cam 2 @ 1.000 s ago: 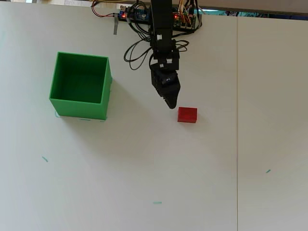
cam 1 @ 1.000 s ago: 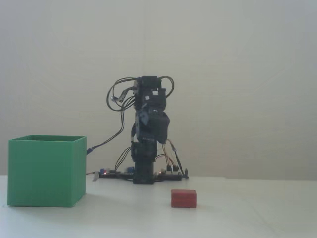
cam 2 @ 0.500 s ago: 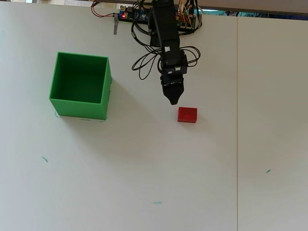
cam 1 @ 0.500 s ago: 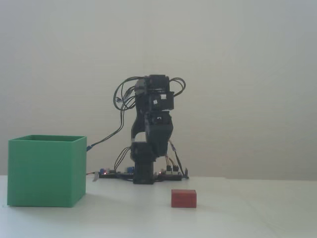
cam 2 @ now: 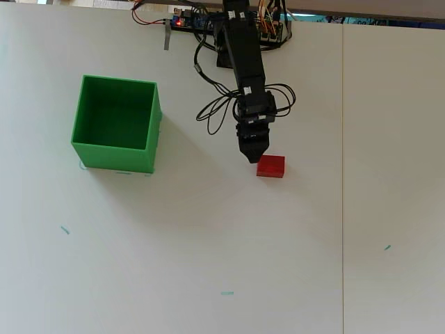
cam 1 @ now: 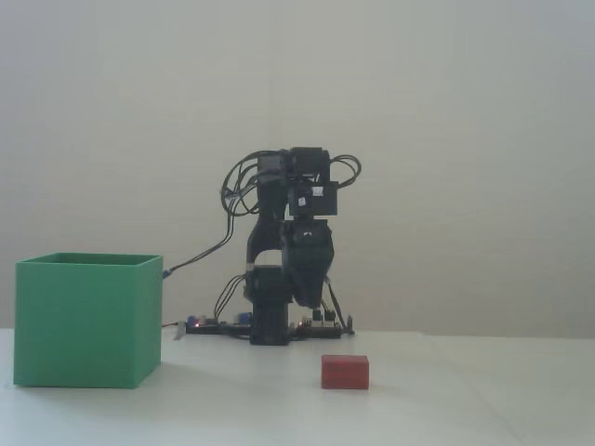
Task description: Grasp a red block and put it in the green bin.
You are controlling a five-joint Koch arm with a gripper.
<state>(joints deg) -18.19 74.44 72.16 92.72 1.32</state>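
Hovering beside the block [cam 2: 270, 165], the end effector [cam 2: 251, 157] holds nothing; its opening cannot be told. Descending off-centre risks nudging the block across the counter [cam 2: 208, 250], away from the bin [cam 2: 115, 157].

Block [cam 2: 270, 166] — solid red, no pattern. Bin [cam 2: 115, 124] — uniform matte green, inside and out. Arm [cam 2: 245, 62] and gripper [cam 2: 253, 157] — black, with black looping cables [cam 2: 219, 111]. Bench [cam 2: 208, 250] — plain white, a few small teal marks [cam 2: 65, 229]. Wall [cam 1: 446, 139] — pale grey-beige.
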